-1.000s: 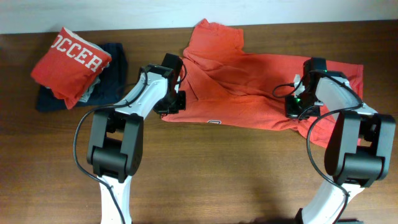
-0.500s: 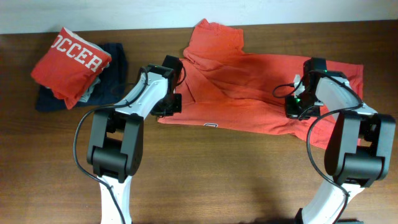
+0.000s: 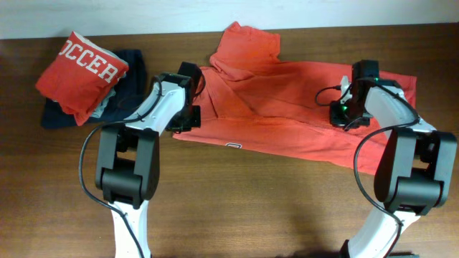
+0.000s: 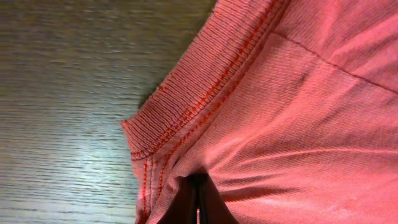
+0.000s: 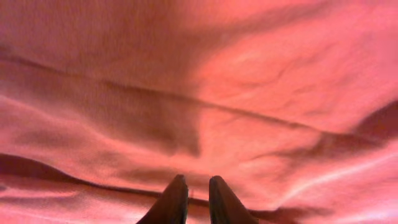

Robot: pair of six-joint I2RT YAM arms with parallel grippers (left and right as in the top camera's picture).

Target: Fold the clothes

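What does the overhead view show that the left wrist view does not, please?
Only overhead: the whole spread T-shirt, the right gripper over it, and a folded red garment lying on a navy garment beside the left arm. Only left wrist: the ribbed edge band with its stitching, and the left gripper shut, pinching the cloth. Both: the coral fabric and the wooden table.

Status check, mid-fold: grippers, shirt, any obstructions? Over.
Left gripper shut on shirt edge. Right gripper barely open over shirt. Shirt spread, rumpled. Folded pile far left, apart.
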